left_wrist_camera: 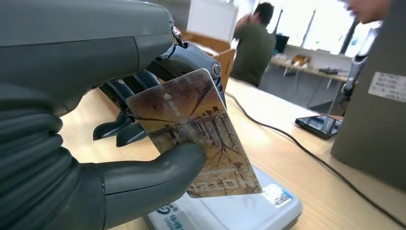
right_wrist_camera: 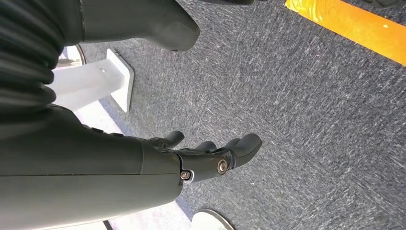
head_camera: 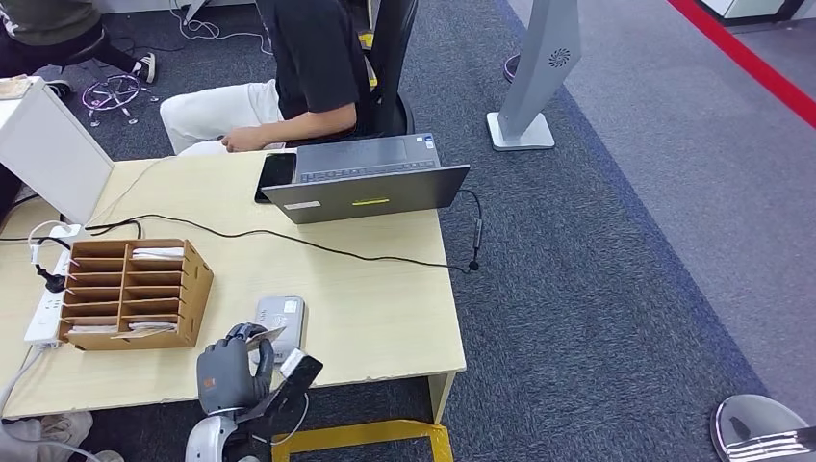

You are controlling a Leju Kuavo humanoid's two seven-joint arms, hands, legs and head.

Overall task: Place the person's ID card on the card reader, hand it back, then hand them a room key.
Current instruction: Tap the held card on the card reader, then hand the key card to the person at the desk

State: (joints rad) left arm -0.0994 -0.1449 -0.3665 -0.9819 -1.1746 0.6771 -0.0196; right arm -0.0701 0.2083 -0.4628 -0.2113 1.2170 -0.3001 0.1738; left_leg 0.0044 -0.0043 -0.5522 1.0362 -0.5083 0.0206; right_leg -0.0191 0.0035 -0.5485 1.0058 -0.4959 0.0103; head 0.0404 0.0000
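Observation:
My left hand (head_camera: 231,371) hovers at the table's near edge and pinches the ID card (left_wrist_camera: 196,134), a brown card with a tree picture, between thumb and fingers (left_wrist_camera: 158,177). The card (head_camera: 264,336) is tilted just above the grey-white card reader (head_camera: 285,316), whose top (left_wrist_camera: 239,213) lies right beneath the card's lower edge. The wooden key rack (head_camera: 135,292) with white cards in its slots stands left of the reader. My right hand (right_wrist_camera: 210,158) hangs over the carpet with its fingers apart and nothing in it. A seated person (head_camera: 298,72) is at the table's far side.
A grey laptop (head_camera: 370,183) and a black phone (head_camera: 275,175) sit at the far edge, a black cable (head_camera: 318,245) crosses the tabletop, and a power strip (head_camera: 46,308) lies at the left. A white stand (head_camera: 534,87) rises from the carpet to the right.

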